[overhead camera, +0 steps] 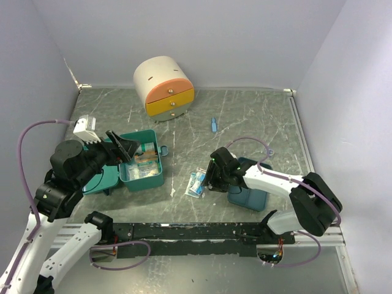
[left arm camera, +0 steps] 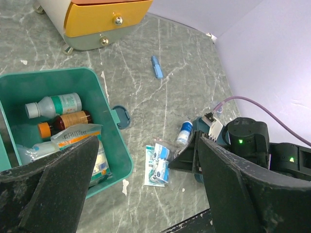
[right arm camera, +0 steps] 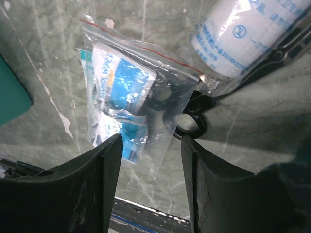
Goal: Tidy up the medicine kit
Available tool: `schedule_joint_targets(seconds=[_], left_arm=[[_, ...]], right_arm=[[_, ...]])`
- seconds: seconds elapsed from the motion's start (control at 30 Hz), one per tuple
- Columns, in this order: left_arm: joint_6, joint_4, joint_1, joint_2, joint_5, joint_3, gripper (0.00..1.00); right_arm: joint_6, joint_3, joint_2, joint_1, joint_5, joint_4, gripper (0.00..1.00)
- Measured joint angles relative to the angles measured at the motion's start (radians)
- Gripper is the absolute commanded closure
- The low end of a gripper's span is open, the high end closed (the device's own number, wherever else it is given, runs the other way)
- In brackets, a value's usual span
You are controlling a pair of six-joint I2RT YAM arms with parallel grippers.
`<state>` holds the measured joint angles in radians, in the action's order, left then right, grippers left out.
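Note:
The teal medicine kit (overhead camera: 142, 182) lies open at the left, its lid (overhead camera: 101, 179) flat beside it. In it are a white bottle (left arm camera: 56, 104), an amber bottle (left arm camera: 68, 120) and a packet (left arm camera: 77, 136). My left gripper (overhead camera: 125, 147) hangs over the kit, open wide and empty (left arm camera: 148, 145). A clear zip bag of blue wipes (overhead camera: 197, 182) lies on the table right of the kit. My right gripper (overhead camera: 211, 179) is half open and closing over it; the bag's (right arm camera: 126, 97) loose corner reaches between the fingers. A small white bandage roll lies just beyond.
A cream cabinet with orange and yellow drawers (overhead camera: 164, 87) stands at the back. A small blue item (overhead camera: 214, 125) lies mid-table. A dark-blue tray (overhead camera: 251, 197) sits under my right arm. Walls close in on three sides, and a black rail (overhead camera: 196, 231) runs along the near edge.

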<state>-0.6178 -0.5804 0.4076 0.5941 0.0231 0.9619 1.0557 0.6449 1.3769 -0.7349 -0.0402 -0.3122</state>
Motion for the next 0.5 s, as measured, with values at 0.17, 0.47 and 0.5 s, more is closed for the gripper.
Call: schedule_joint_targets(seconds=[0.17, 0.47, 0.5], left_arm=[[-0.003, 0.000, 0.000, 0.003, -0.002, -0.001, 0.06], [-0.004, -0.001, 0.000, 0.002, -0.004, -0.001, 0.06], [-0.004, -0.001, 0.000, 0.000, -0.004, -0.001, 0.06]], right_arm=[[0.002, -0.002, -0.001, 0.000, -0.006, -0.008, 0.49], [0.002, 0.003, 0.035, -0.002, -0.045, 0.011, 0.58], [0.003, 0.002, 0.040, -0.002, -0.042, 0.011, 0.59]])
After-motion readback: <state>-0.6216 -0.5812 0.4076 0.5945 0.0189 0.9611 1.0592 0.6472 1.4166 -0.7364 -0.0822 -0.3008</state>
